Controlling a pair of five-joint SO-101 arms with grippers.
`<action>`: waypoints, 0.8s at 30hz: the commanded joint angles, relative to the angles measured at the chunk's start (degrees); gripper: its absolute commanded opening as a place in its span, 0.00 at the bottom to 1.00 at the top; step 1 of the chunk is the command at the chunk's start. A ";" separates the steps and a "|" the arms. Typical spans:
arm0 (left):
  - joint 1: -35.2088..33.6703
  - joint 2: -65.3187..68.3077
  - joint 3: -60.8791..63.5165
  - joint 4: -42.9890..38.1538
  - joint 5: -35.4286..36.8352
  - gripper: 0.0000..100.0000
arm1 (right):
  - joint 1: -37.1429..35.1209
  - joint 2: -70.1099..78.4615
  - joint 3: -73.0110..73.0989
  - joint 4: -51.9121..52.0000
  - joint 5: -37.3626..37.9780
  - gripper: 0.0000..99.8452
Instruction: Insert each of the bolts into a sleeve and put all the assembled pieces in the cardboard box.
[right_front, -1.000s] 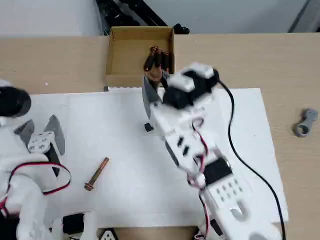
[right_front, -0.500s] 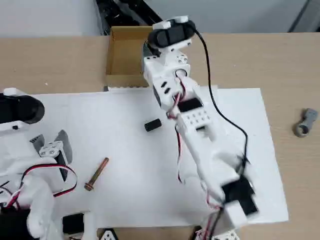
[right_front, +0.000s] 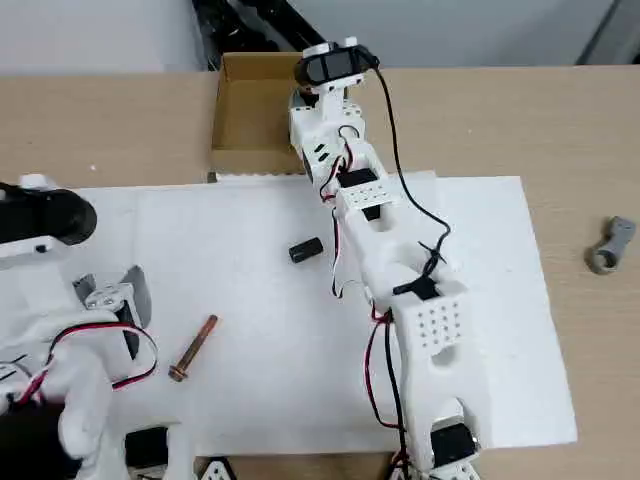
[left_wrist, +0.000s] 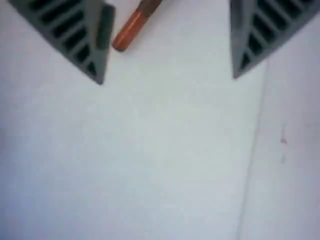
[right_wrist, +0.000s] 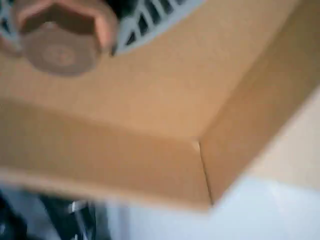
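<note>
Sleeve (right_front: 306, 249) and loose bolt (right_front: 195, 347) lie on sheet (right_front: 250, 300) — left gripper (left_wrist: 167, 75) spread, right gripper (right_wrist: 107, 27) clasping second bolt (right_wrist: 60, 37) over cardboard box (right_front: 245, 110).

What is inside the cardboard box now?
The cardboard box shows bare floor beside the arm; the right end effector holds a bolt over an inner corner. The arm hides the rest.

A robotics lab bench.

A pale wooden worktop (right_front: 560, 120) carries a white sheet (right_front: 250, 300). On it stand the left arm (right_front: 80, 410) and right arm (right_front: 400, 280), both of white printed plastic, with bare red wires (right_front: 372, 365) and a black cable (right_front: 392, 140) looping along them. Small hardware lies about: a bolt (right_front: 194, 347), a black sleeve (right_front: 306, 249), a cardboard box (right_front: 245, 120), and a grey printed part (right_front: 610, 245) off the sheet. Dark gear (right_front: 240, 25) stands behind the worktop.
</note>
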 joint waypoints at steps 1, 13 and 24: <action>0.00 3.96 0.31 0.97 -0.18 0.16 | 0.48 0.92 -6.51 -1.01 -0.09 0.13; 2.90 35.08 0.57 1.14 -7.03 0.16 | 1.63 1.54 -6.51 -1.01 0.09 0.17; 5.98 47.74 3.12 0.88 -26.99 0.16 | 1.98 -2.51 -6.51 6.64 -0.18 0.17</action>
